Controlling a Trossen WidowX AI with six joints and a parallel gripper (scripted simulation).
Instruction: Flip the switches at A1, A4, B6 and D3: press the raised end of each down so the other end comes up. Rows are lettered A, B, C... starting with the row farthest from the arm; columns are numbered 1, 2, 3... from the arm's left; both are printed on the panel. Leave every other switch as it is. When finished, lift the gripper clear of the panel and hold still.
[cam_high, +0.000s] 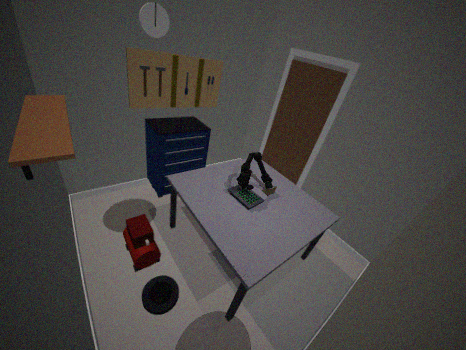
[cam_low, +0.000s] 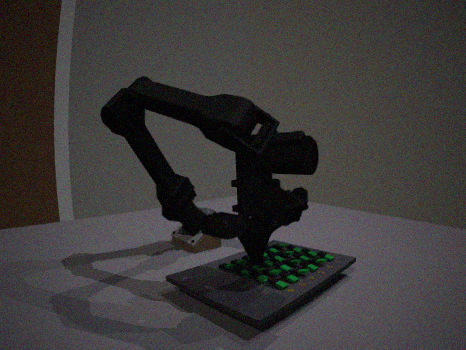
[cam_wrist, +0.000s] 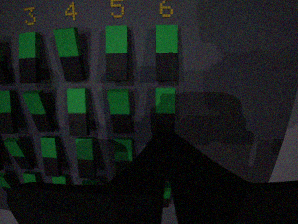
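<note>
Overhead, your arm (cam_high: 254, 172) bends over the panel (cam_high: 246, 196) on a pale, matte table (cam_high: 280, 227); finer detail is too small to read.

From the exterior view, your gripper (cam_low: 257, 256) points straight down with fingers pinched together, holding nothing, forming one blunt tip suited to pressing. Glossy green rocker switches (cam_low: 285, 268) sit directly beneath it on the flat grey slab.

At the wrist, your tip hangs just before the second-row column 6 switch (cam_wrist: 165, 100), judged to be B6; printed numerals 3–6 lie beyond.
</note>
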